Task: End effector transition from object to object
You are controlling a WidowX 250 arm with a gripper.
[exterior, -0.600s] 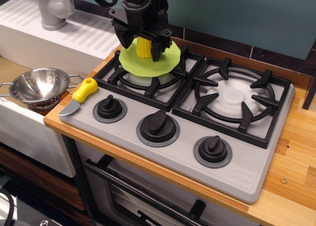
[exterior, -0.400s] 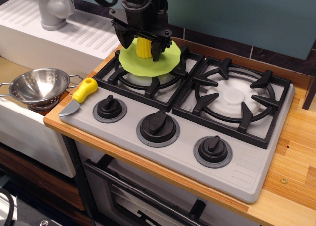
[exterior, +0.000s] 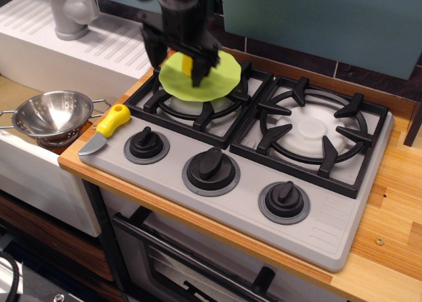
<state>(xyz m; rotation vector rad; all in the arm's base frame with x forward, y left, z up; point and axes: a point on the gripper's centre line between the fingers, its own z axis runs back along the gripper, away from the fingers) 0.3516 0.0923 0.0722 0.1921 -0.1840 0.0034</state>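
Note:
My black gripper [exterior: 178, 71] hangs over the back left burner of the stove [exterior: 343, 229], motion-blurred. Its two fingers point down and stand apart, over the left part of a lime green plate [exterior: 219, 78] that rests on the burner grate. A yellow corn cob [exterior: 187, 65] stands on the plate and shows as a small patch between the fingers, mostly hidden by them. I cannot see the fingers touching it.
A yellow-handled knife [exterior: 105, 128] lies at the stove's left edge. A steel colander [exterior: 53, 115] sits in the sink to the left, with a grey faucet [exterior: 71, 10] behind. Three black knobs [exterior: 211, 169] line the stove front. The right burner grate [exterior: 310, 132] carries nothing.
The gripper has shifted left and slightly up over the plate and now shows motion blur. Less of the corn cob is visible. Plate, knife and colander have not moved.

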